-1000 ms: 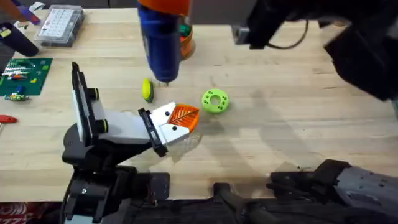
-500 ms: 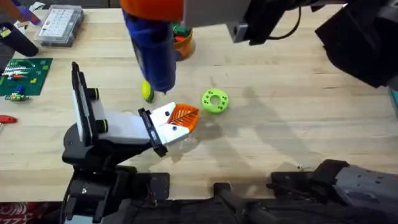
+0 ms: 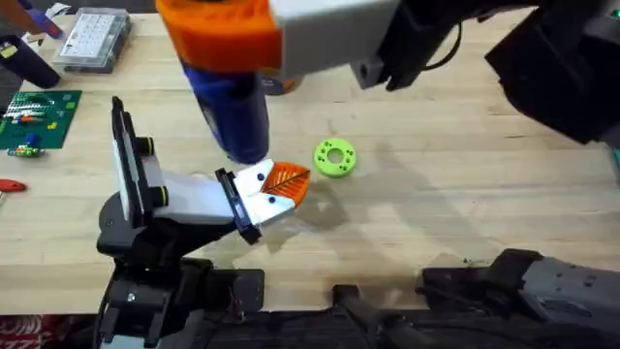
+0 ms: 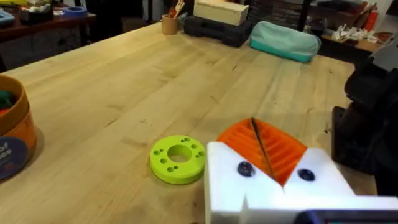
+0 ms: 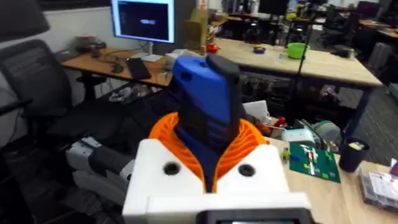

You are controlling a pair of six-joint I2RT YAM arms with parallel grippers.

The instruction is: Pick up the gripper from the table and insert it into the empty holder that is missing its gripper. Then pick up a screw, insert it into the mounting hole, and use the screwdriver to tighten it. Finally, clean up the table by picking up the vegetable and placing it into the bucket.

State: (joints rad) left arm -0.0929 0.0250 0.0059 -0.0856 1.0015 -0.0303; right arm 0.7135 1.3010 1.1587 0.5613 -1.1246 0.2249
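My right gripper is shut on the blue screwdriver, held nose-down high over the table. Its nose ends just above the white plate of the small orange ribbed gripper, which sits at the black clamp plate of the holder. In the left wrist view my left gripper is shut, its orange pads meeting along a thin dark seam, with two dark spots on the white base. The bucket stands at the far side. The vegetable is hidden behind the screwdriver.
A bright green ring lies just right of the holder's end. A clear parts box and a green circuit board sit at the far left. The right arm's dark links cross the upper right.
The right arm has carried the screwdriver left and toward the holder, closer to the camera. Its nose went from beside the vegetable to over the gripper's white plate, now covering the vegetable.
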